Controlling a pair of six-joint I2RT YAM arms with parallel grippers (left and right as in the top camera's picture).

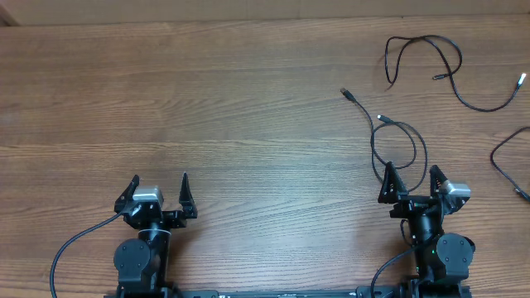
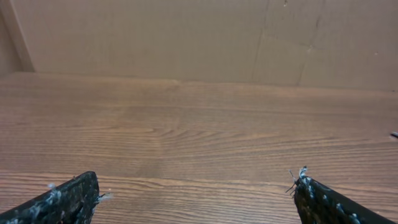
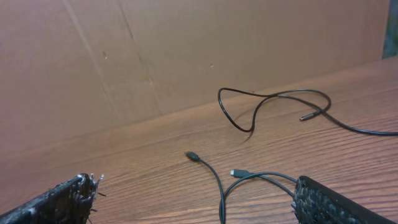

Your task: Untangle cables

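Three thin black cables lie apart on the right half of the wooden table. The nearest cable (image 1: 397, 141) forms a loop just beyond my right gripper (image 1: 411, 174), its two plugs pointing up-left. In the right wrist view this looped cable (image 3: 221, 186) runs down between my open fingers, and my right gripper (image 3: 194, 183) holds nothing. A second cable (image 1: 422, 48) (image 3: 273, 96) curls at the far right. A third cable (image 1: 507, 161) enters from the right edge. My left gripper (image 1: 158, 184) (image 2: 196, 186) stands open over bare wood, far from all the cables.
A brown cardboard wall (image 2: 186, 37) stands along the table's far edge. The wooden table (image 1: 207, 99) stretches bare across the left and middle. Thick black arm cables (image 1: 66, 248) trail by the bases at the near edge.
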